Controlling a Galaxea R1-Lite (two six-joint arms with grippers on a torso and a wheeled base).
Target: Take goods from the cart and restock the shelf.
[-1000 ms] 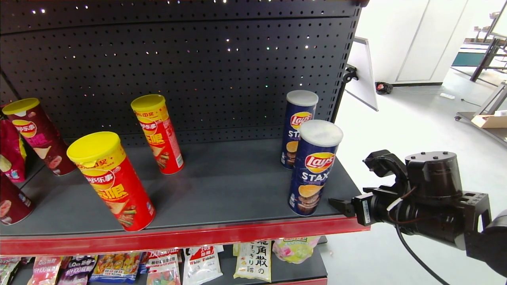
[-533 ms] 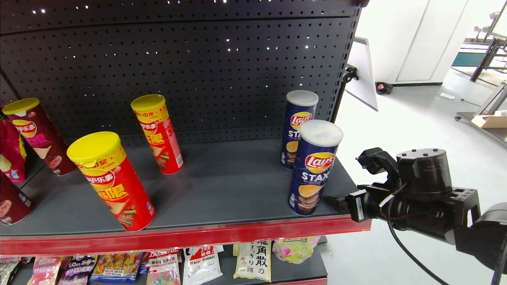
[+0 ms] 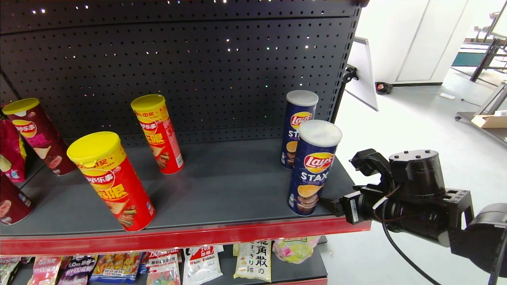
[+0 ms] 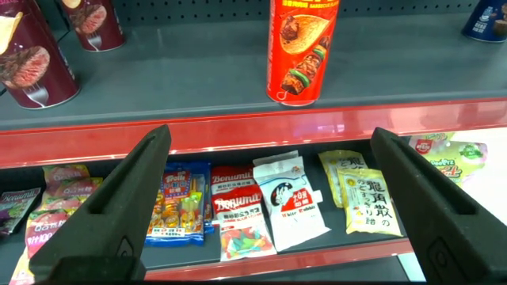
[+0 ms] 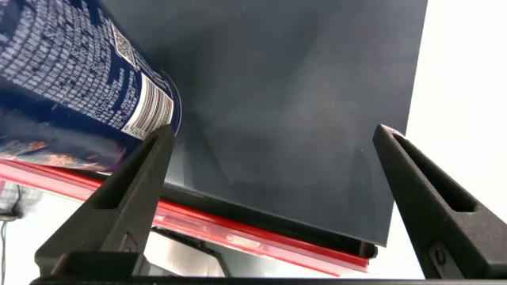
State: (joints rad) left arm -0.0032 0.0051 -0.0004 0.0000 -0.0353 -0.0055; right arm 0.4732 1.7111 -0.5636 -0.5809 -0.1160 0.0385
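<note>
The near blue can (image 3: 315, 168) stands upright at the right front corner of the shelf (image 3: 222, 186), just behind the red lip (image 3: 178, 235). It lines up ahead of a second blue can (image 3: 298, 126), which looks to me like the back of the row. The right gripper (image 3: 339, 181) sits just right of its base, jaws wide apart and holding nothing. The can is tall, dark blue and pale-lidded, and probably slick. The left gripper (image 4: 269, 134) hangs before the lip, jaws apart too.
</note>
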